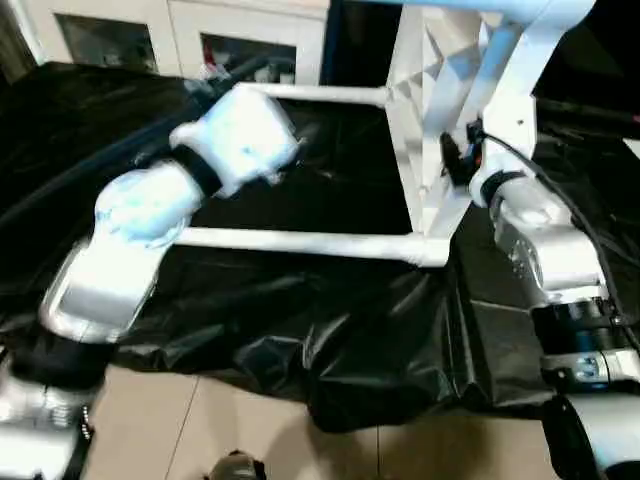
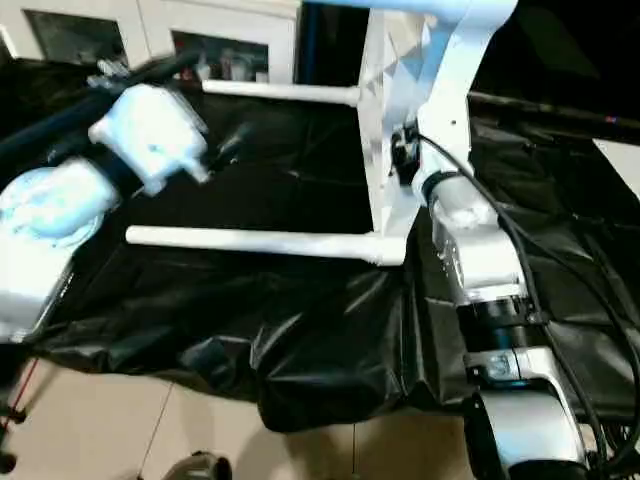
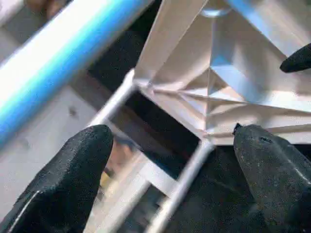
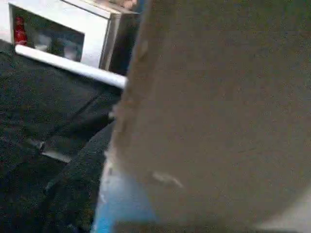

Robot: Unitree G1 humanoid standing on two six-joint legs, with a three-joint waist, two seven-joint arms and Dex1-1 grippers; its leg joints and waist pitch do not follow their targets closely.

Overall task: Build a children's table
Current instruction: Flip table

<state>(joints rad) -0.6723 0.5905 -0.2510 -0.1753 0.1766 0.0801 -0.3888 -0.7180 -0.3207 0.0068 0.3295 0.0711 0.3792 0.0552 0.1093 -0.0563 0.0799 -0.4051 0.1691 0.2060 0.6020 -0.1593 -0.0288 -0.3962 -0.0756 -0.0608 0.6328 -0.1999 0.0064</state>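
White plastic makes up the children's table [image 1: 430, 120], which stands on its side in the upper right of the head views, its ribbed underside turned toward picture left. Two tube legs stick out level from it toward the left: an upper leg [image 1: 320, 95] near the top of the frame and a lower leg [image 1: 300, 242] across the middle, its socket end at the tabletop's bottom corner. A further leg [image 1: 520, 70] sticks out toward the left along the very top of the frame. Everything rests over a crumpled black plastic sheet [image 1: 330, 330] that hangs down over a pale tiled floor [image 1: 180, 420]. White cabinets [image 1: 190, 35] with dark glass fronts line the upper left background.

The left arm comes up from the lower left, and its blurred wrist lies in the upper left, between the two level legs. In the left wrist view the left gripper [image 3: 172, 160] has its two black fingers [image 3: 73, 174] spread wide with nothing between them, pointing at the ribbed underside.

The right arm rises along the right side of the frame, and the right gripper [image 1: 458, 158] sits against the tabletop's right edge at mid-height. Whether its fingers are spread or pinching the edge cannot be told; the right wrist view has a pale blurred surface close to the lens, with a white leg [image 4: 68, 65] and a cabinet [image 4: 58, 31] behind it.
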